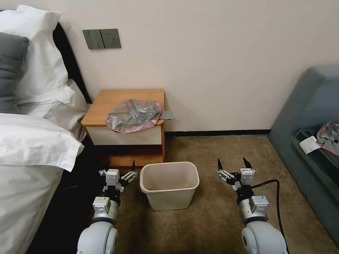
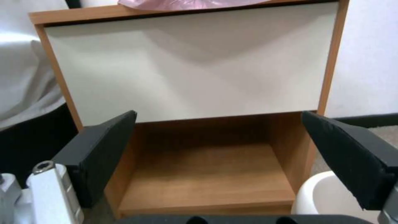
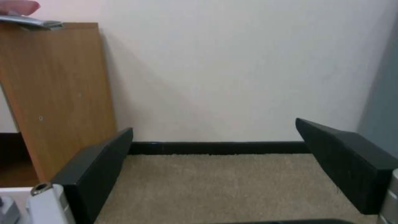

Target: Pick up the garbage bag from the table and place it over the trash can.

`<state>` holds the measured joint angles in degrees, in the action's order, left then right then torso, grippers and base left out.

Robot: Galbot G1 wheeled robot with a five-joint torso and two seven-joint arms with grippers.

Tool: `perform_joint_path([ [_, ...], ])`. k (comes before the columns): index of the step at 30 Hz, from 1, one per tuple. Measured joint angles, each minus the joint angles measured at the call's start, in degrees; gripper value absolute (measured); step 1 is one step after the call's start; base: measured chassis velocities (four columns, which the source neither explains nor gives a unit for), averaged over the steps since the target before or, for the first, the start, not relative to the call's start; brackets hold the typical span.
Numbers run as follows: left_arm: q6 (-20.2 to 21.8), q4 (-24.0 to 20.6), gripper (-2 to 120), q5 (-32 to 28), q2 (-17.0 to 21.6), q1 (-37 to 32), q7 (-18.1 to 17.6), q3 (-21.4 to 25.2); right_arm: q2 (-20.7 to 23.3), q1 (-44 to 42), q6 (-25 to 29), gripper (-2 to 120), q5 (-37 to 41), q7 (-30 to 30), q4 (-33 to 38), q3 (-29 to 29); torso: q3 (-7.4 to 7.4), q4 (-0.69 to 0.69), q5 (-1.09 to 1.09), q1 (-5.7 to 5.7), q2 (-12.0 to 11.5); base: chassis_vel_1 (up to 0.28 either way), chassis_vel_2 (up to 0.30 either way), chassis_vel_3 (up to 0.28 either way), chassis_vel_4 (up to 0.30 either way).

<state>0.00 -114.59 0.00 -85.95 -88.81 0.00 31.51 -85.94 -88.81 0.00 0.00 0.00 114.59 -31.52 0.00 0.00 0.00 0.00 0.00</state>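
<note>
Task not yet started: the wrinkly translucent grey garbage bag with pink edge (image 1: 134, 114) is lying untouched on the orange-brown wooden table (image 1: 106, 102). The beige plastic trash can (image 1: 169, 185) is standing unlined on the carpet between the left gripper (image 1: 120, 169) and right gripper (image 1: 233, 165), both hovering low, fingers apart, holding nothing. Pickup and lining are remaining.

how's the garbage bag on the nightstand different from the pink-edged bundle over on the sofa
The garbage bag lies spread on the table, its edge hanging over the front; the bundle sits on the grey-blue sofa, cut off by the picture's edge. The garbage bag lies right behind the trash can; the bundle lies far to the right. Both are wrinkled grey plastic with pink edges.
</note>
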Motion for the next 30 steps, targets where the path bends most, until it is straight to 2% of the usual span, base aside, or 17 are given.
perform_joint_path([
  [30,0.0,0.0,99,0.0,0.0,0.0,0.0,0.0,-0.01,0.0,0.0,100,0.0,0.0,0.0,0.0,0.0,0.0,0.0,0.0,0.0,0.0,0.0,0.0,0.0],
])
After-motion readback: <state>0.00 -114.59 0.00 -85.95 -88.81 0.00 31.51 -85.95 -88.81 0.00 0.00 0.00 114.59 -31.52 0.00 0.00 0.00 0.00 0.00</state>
